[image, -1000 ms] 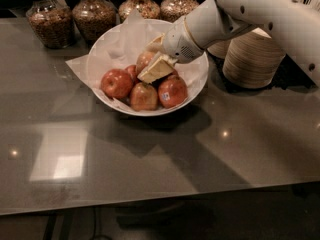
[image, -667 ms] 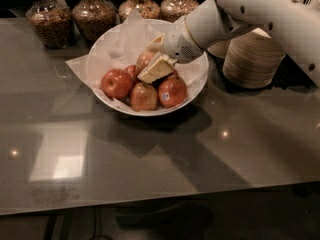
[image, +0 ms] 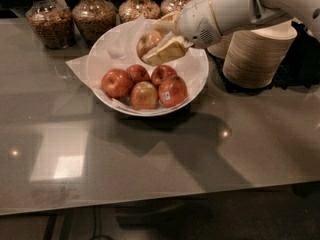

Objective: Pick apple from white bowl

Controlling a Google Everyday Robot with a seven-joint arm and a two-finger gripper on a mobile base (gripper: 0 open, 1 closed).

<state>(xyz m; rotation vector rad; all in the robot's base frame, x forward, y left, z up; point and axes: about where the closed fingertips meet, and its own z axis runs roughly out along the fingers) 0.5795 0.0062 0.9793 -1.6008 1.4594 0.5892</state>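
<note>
The apple (image: 148, 42), orange-red with a pale yellow-green patch, is held between the fingers of my gripper (image: 154, 40). It hangs a little above the back of the white bowl (image: 199, 81), clear of the other fruit. The gripper comes in from the upper right and is shut on the apple. One beige finger (image: 167, 51) lies under and in front of it. The bowl is lined with crumpled white paper (image: 79, 65) and holds several more red apples, one with a white sticker (image: 172, 91).
The bowl stands on a glossy grey table (image: 150, 159). Several glass jars of grains (image: 93, 15) line the back edge. A tall stack of beige disposable bowls (image: 257, 54) stands right of the white bowl, under my arm (image: 250, 4).
My gripper has risen with the apple in it, lifting it off the pile in the bowl. The other apples have stayed put.
</note>
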